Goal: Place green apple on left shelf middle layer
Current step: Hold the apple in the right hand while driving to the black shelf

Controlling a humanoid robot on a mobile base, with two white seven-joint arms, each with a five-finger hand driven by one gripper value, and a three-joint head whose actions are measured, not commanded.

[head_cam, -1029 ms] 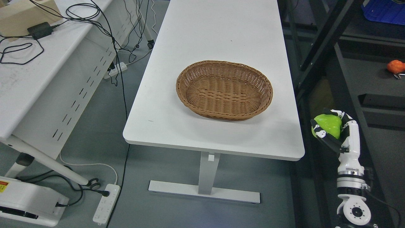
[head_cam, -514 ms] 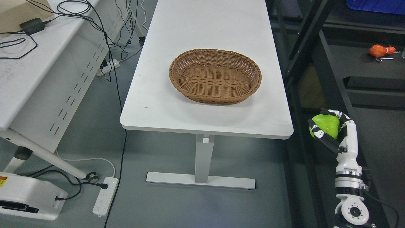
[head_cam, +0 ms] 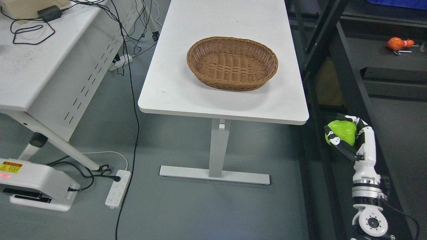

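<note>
Floor: grey floor (head_cam: 186, 206) runs under everything, with a power strip (head_cam: 116, 188) and black cables at the near left.
Surface: long white surface (head_cam: 230, 96) in the middle, reaching far; a second white desk (head_cam: 36, 76) stands to its left.
Shelf: dark shelving (head_cam: 350, 80) fills the right side; which layer counts as the middle one cannot be told from this view.
Basket: brown wicker basket (head_cam: 232, 63) sits on the surface, with nothing in it.
Orange thing: small orange object (head_cam: 398, 44) lies on a far right shelf board.
Right hand: right hand (head_cam: 347, 135) is raised at the near right, off the surface's right edge, fingers curled around the fruit.
Green apple: green apple (head_cam: 342, 131) is held in that hand, clear of any shelf board.
Left arm: not seen.
Doing it well: judged from here, carry the apple level with the grip firm, clear the shelf's uprights, and let go only once it rests on the board.
</note>
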